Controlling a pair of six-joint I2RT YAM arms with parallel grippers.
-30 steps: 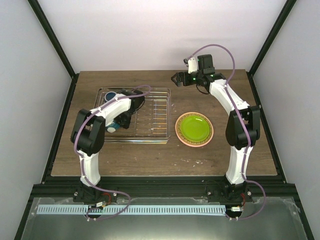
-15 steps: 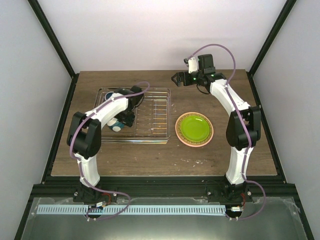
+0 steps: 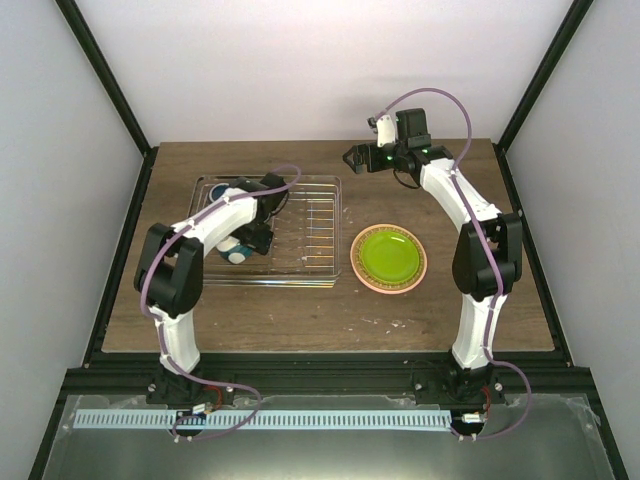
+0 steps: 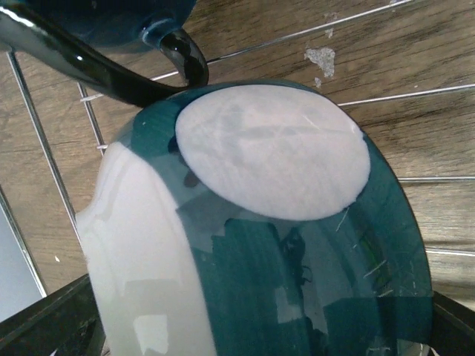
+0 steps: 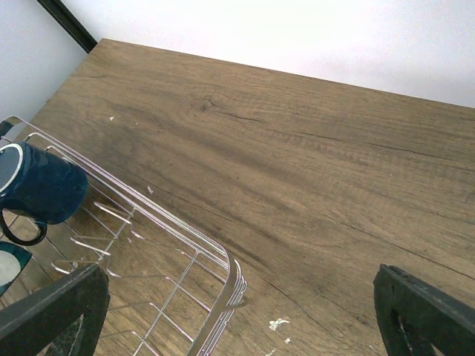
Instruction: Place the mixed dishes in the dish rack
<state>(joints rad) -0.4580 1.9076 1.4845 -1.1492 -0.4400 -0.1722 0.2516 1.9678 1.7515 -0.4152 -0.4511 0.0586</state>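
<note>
The teal-blue bowl [image 4: 312, 282] lies tipped in the dish rack [image 3: 318, 182], its white base facing my left wrist camera. It also shows in the top view [image 3: 235, 250]. My left gripper [image 3: 258, 240] is open, its jaws spread wide on either side of the bowl [image 4: 252, 326]. The dark blue mug [image 3: 222, 190] lies in the rack's far left corner, its handle [image 4: 185, 59] close to the bowl. The lime-green plate [image 3: 389, 256] rests on the salmon-pink plate [image 3: 358, 268] right of the rack. No cream plate shows. My right gripper [image 3: 350, 157] is open and empty above the back of the table.
In the right wrist view the rack's far right corner [image 5: 223, 297], the mug [image 5: 41, 189] and a sliver of the bowl [image 5: 9, 265] show, with bare wooden table [image 5: 312, 170] beyond. Black frame posts and white walls enclose the table.
My left gripper has shifted a little to the right and back inside the rack, and the bowl has moved slightly right with it. The right arm has not moved.
</note>
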